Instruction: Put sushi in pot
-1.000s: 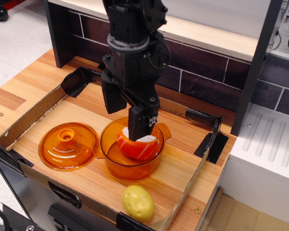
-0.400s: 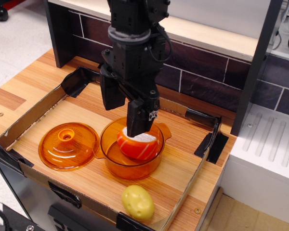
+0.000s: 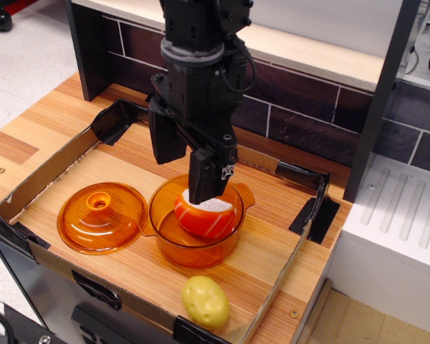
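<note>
**A:** Status on the sushi (image 3: 204,217)?

**B:** It's inside the pot (image 3: 193,247), centre of frame, tilted with the white rice side up and leaning toward the right wall. Looks like it's resting on the pot rather than hanging from me.

**A:** And your gripper (image 3: 188,183)?

**B:** Directly above it. One finger (image 3: 209,178) comes down to the rice edge; the other sits up and left, well apart. So my jaws are spread, nothing held. Can't tell whether that near fingertip touches the rice, the angle hides the gap.

**A:** Step?

**B:** Release, I'd judge; placement is essentially done. Next move calls for a straight lift, no sideways drift, or I clip the sushi or the rim.

**A:** Anything nearby?

**B:** Lid (image 3: 102,216) left of the pot, yellow potato (image 3: 206,301) lower centre. Both clear of my path.
</note>
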### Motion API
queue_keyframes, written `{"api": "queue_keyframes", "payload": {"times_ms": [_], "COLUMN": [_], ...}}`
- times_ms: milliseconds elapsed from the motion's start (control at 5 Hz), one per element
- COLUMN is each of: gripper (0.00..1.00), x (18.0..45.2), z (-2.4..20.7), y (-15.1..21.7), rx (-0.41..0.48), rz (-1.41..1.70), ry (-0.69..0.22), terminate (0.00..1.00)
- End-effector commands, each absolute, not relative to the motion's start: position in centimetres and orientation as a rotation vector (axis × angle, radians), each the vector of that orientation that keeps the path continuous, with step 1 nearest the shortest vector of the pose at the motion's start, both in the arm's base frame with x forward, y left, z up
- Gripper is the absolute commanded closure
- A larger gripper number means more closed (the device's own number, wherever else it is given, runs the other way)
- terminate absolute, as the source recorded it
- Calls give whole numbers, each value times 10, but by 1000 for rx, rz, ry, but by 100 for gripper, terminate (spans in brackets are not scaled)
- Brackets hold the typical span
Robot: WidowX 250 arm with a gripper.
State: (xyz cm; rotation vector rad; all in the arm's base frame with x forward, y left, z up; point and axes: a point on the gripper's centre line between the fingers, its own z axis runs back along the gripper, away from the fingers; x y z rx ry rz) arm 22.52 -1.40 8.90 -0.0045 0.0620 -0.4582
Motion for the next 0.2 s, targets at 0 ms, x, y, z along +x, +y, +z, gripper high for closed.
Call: {"api": "queue_keyframes", "payload": {"times_ms": [0], "gripper": [0], "x": [231], "z": [103], "y": [-13], "rx": [5], "rz": [-457], "ry": [11], "terminate": [100]}}
